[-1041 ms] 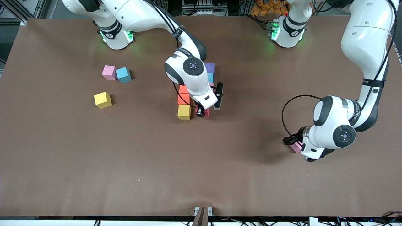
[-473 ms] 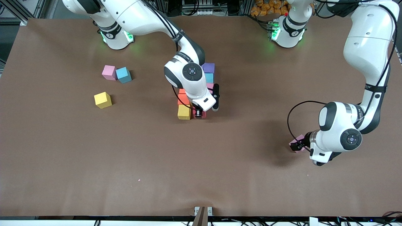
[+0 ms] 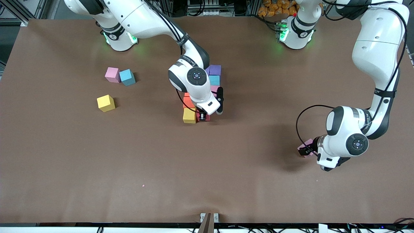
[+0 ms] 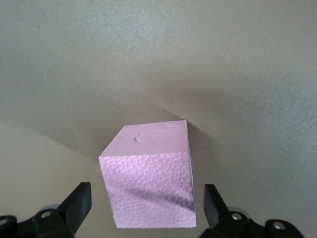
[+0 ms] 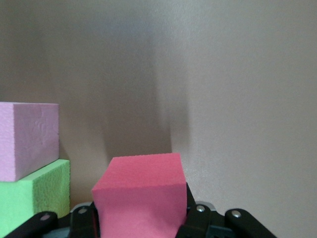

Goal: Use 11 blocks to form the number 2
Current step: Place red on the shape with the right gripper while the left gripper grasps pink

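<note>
Gripping a red block (image 5: 139,191), the right claw (image 3: 202,117) has come lower than a second ago and now sits at the camera-side end of the number 2 (image 3: 202,94), just beside the yellow block (image 3: 189,115) in that row. Green and pink blocks of the digit show close by in the right wrist view. Left claw (image 4: 143,210) stays spread wide, straddling a loose pink block (image 3: 306,147) without clamping it, well apart from the number 2 toward the left arm's end of the desk (image 3: 129,168); that arm shifted slightly. Pink, blue and yellow blocks unmoved, toward the right arm's end from the number 2.
</note>
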`<action>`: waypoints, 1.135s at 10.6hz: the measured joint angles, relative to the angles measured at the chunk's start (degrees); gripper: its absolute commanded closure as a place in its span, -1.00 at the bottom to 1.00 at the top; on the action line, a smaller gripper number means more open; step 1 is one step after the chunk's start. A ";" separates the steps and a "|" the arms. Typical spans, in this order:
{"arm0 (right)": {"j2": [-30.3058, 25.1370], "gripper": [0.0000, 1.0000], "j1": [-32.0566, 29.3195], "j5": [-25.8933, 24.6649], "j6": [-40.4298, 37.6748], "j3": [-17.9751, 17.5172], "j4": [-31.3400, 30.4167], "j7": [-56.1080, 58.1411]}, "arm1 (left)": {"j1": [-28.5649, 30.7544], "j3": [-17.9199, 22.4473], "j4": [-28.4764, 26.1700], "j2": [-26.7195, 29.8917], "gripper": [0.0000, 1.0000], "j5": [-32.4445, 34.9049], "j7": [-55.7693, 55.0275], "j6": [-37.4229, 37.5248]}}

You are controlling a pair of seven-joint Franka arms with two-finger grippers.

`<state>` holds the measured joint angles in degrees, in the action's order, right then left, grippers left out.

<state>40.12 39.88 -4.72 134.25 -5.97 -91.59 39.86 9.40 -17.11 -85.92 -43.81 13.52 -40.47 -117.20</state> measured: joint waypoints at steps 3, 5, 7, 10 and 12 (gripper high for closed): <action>0.36 0.29 -0.79 0.00 1.81 0.02 -1.51 0.21 | -0.01 0.03 0.00 -0.44 -0.34 0.08 0.00 0.00; 0.41 0.29 -0.92 0.00 2.03 0.02 -1.71 0.22 | -0.02 0.06 0.02 -0.70 -0.23 0.98 0.00 -0.03; 0.43 0.26 -0.93 0.00 2.21 0.01 -1.91 0.22 | -0.10 0.05 0.14 -0.69 -0.08 1.08 0.00 -0.02; 0.46 0.23 -0.93 0.00 2.25 0.01 -2.01 0.22 | -0.15 -0.06 0.37 -0.67 -0.05 1.10 -0.24 -0.12; 0.53 0.18 -0.93 0.00 2.29 0.00 -2.03 0.22 | -0.83 -1.46 0.75 -0.40 -0.05 1.10 -3.29 -0.35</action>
<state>40.65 38.95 -4.72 136.53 -5.97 -93.62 40.08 8.57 -18.57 -85.17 -44.21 14.62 -43.76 -117.55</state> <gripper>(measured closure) 0.432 0.436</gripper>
